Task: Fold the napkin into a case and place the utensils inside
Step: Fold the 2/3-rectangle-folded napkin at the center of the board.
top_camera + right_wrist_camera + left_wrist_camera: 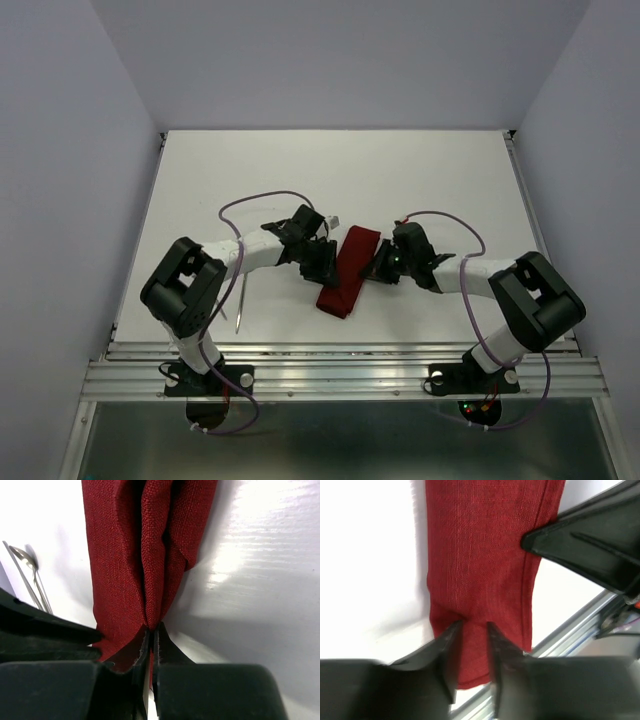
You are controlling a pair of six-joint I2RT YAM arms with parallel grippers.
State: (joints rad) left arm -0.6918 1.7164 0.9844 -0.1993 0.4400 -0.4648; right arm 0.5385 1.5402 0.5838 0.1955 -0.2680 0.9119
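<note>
We see the napkin [348, 272] lying in the middle of the white worktop [400, 170], folded into a long narrow strip (dark red, plain weave) that runs slightly aslant from the far side toward the near edge. The two arms reach in from either side and meet at it.

The right hand [151, 627] is closed tight on the napkin. In its own wrist view the two fingers press together on a raised ridge of cloth, and that pinched fold stands up along the strip's middle with the layers bunched to either side of it.

The left hand [471, 625] sits at the strip's near end. Its fingers [447, 650] stand a little apart, and we can see red cloth in the narrow gap between them. We cannot tell whether they pinch any of it. From this wrist view one dark finger of the right hand touches the napkin's hemmed edge farther along.

The utensils [27, 575] lie side by side on the bare worktop, apart from the napkin on its left, a spoon bowl and a thin straight piece. From above they show only as a slim silver line [240, 305] beside the left arm.
</note>
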